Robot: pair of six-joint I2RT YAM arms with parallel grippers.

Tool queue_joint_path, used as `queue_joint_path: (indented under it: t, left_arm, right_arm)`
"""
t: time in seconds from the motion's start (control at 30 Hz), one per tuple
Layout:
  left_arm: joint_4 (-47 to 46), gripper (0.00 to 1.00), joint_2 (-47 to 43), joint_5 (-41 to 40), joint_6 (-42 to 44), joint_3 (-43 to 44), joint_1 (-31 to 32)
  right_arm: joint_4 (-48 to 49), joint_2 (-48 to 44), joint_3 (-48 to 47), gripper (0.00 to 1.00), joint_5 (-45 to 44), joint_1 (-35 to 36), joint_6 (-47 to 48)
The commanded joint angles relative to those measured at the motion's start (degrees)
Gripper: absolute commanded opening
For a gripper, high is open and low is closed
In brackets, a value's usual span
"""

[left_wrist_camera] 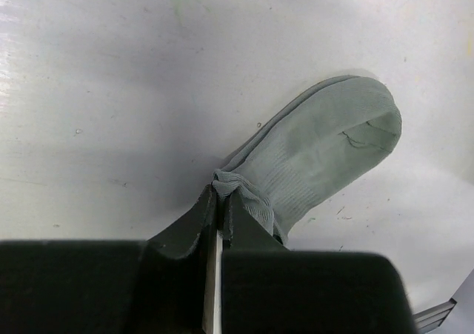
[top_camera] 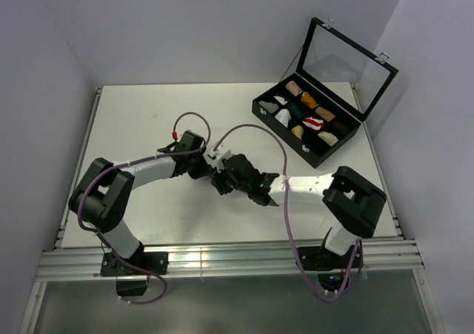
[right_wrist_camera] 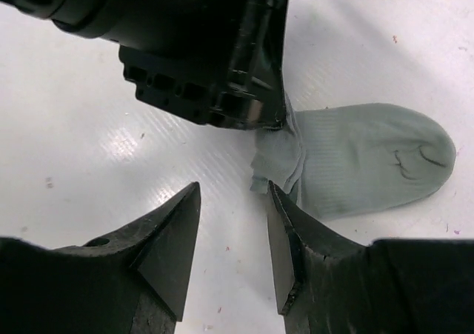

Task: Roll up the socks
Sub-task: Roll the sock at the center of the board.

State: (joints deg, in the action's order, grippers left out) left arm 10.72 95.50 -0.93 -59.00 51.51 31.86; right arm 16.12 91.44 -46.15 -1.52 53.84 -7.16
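Reading from left to right across the white table (top_camera: 148, 119), we see the left arm (top_camera: 141, 172) reaching in from the near left corner toward the middle of the surface. There the left gripper (left_wrist_camera: 218, 195) has its two fingers pressed together on the bunched cuff end of the grey sock (left_wrist_camera: 318, 152). The sock lies flat on the table, its rounded toe pointing away from that grip; in the overhead view we cannot make it out beneath the two wrists. Just beside the pinched cuff stands the right gripper (right_wrist_camera: 233, 201), its fingers apart with only bare table between them. Its finger on the sock's side sits right at the sock's gathered edge, and we cannot tell whether the two touch. The right arm (top_camera: 311, 187) runs back from here to the near right corner. At the far right of the table rests a black case (top_camera: 285, 135) with its glass lid (top_camera: 344, 64) raised, its compartments holding small fabric rolls (top_camera: 307, 112), well apart from both grippers.
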Motion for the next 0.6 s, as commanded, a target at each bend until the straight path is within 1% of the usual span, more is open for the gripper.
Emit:
queue_joint_path:
  t: [0.0,0.07,0.17,0.4,0.57]
  left_arm:
    - [1.94,0.01,0.56,0.22,1.96,1.84,0.22]
    - [1.94,0.01,0.3,0.31,1.87,1.93,0.22]
    - [2.02,0.01,-0.05,0.23,1.79,1.84,0.22]
    - [1.67,0.01,-0.14,0.4,1.44,1.58,0.22]
    - [1.32,0.01,-0.14,0.4,1.17,1.05,0.14]
  right_arm:
    - [5.15,2.68,0.01,0.49,-10.51,3.28,5.48]
    - [6.11,4.79,-0.6,0.49,-14.1,4.6,6.1]
    - [8.13,6.73,-0.69,0.49,-16.84,6.1,6.28]
    - [9.46,11.12,-2.01,0.48,-17.82,6.63,5.4]
    - [9.9,14.64,-3.24,0.47,-17.38,6.97,5.14]
